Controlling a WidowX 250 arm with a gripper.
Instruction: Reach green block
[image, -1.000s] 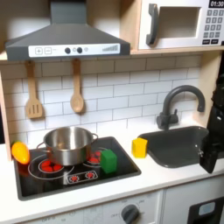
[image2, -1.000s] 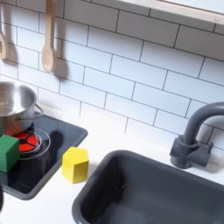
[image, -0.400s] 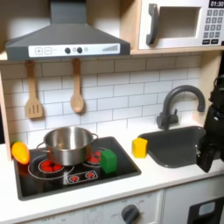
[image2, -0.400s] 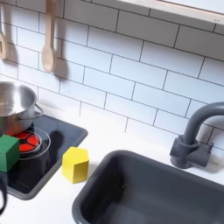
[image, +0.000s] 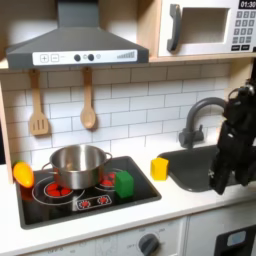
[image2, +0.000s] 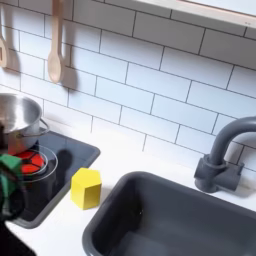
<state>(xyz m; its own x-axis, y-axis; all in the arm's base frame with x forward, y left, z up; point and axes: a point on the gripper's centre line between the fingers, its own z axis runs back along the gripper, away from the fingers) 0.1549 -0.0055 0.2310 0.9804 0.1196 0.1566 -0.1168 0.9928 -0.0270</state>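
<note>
Green block (image: 123, 183) stands on the stove just right of the steel pot (image: 77, 165), in the first exterior view. Approach is only beginning: the hand (image: 217, 180) hangs over the sink (image: 200, 168), well apart from the pot; its grip is open and empty. Next, a long sweep toward the pot.

In the first exterior view, the steel pot (image: 78, 164) crowds the green block (image: 124, 183) from the left; the yellow block (image: 159, 168) stands near on the right, with bare stovetop (image: 120, 204) in front.
</note>
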